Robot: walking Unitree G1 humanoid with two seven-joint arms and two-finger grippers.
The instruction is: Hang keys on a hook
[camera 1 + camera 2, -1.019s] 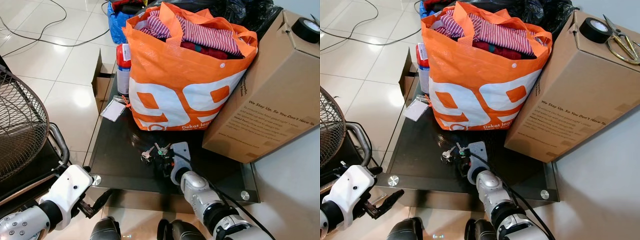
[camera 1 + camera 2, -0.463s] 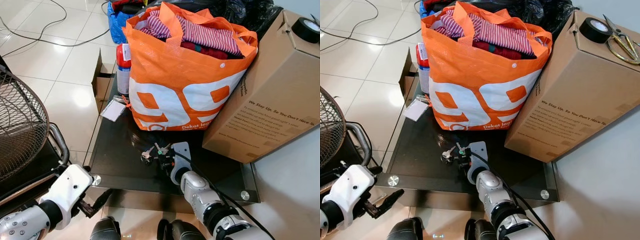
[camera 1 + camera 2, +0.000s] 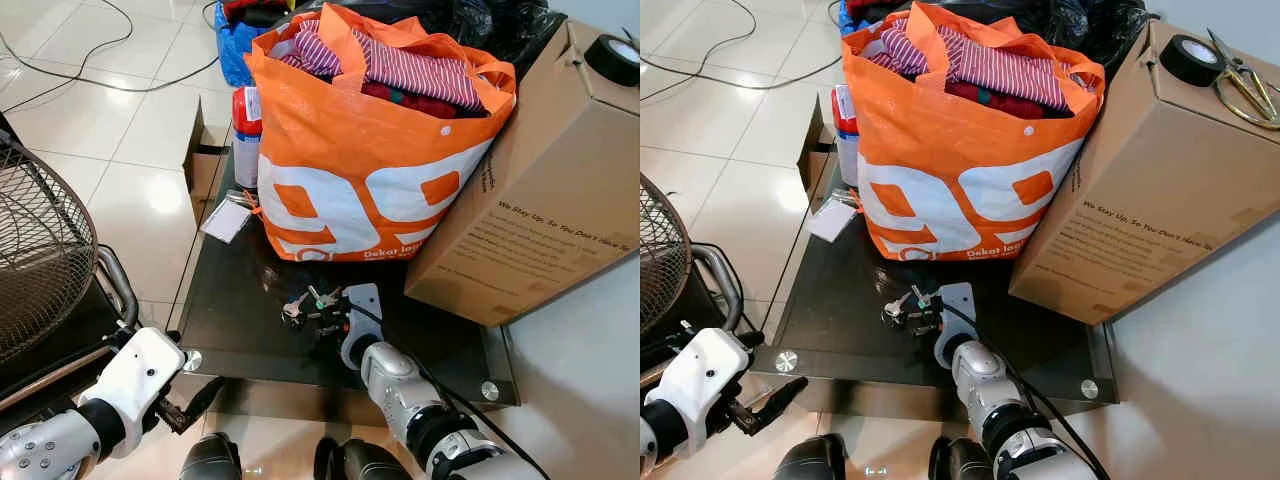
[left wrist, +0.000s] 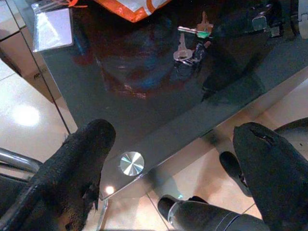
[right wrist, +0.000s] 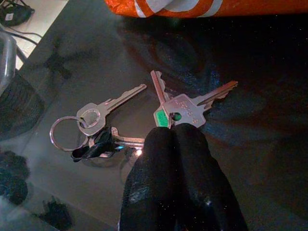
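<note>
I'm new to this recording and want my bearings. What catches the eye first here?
A big orange woven shopping bag stuffed with striped clothes stands at the back of the dark glass table, beside a tall brown cardboard box. In front of the bag lies a bunch of silver keys on the glass, with the right gripper closed at the green-tagged key's head.

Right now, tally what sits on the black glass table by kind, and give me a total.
Bunch of keys: 1
Orange bag: 1
Cardboard box: 1
Card in a clear sleeve: 1
Red-capped canister: 1
Total: 5, all on the table. The right gripper is shut at the keys; the left gripper is open, off the table's edge.
</note>
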